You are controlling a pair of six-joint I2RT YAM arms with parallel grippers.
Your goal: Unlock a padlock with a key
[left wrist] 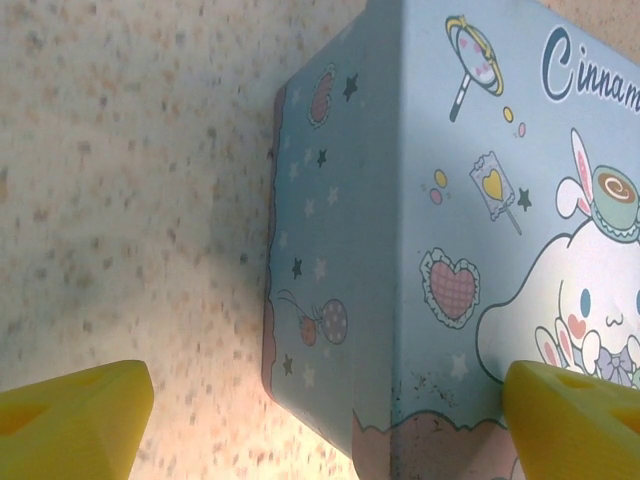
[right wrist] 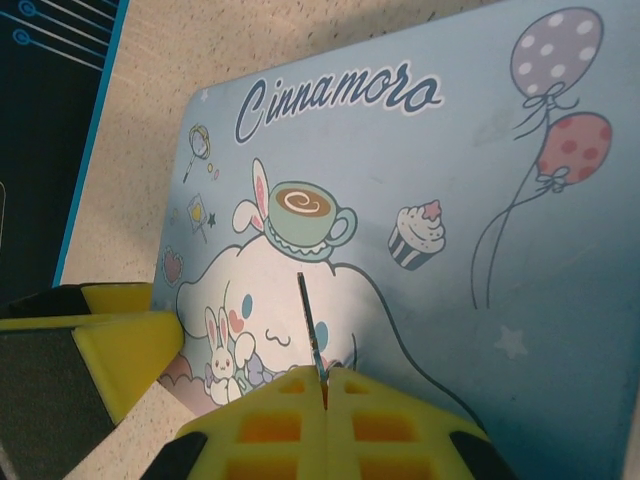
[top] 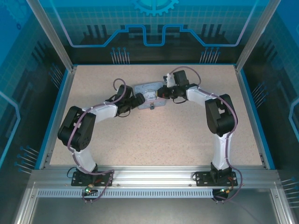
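Holding the key (right wrist: pixel 311 335) edge-on: right gripper (right wrist: pixel 325 390) is pinched closed on its head end, which is hidden in the pads. The thin blade sticks out over the tin (right wrist: pixel 450 200) lid, near the cartoon's face. Left gripper (left wrist: pixel 320 425) is spread wide across the tin's corner, one yellow finger (left wrist: pixel 70 420) over bare table and the other at the lid. Can't tell if either pad touches.

Padlock (top: pixel 152 106): best read is the small dark speck at the tin's near edge in the top view, just beside both grippers. Too small to confirm the shackle or which way the keyway faces.

Handling, judged:
- Key is light, stiff, slick metal and thin enough to twist in the pads if it meets the keyway off-axis.
- Padlock is tiny and hard and likely swings. Left should pin the body by its flat sides with the keyway exposed.
- Tin looks like light sheet metal and will probably slide on the table (top: pixel 117 144) if pushed.

Room: both wrists crowd the tin from either side, with little gap between them. Open table lies on the near side. Frame posts and the blue edge are well apart.
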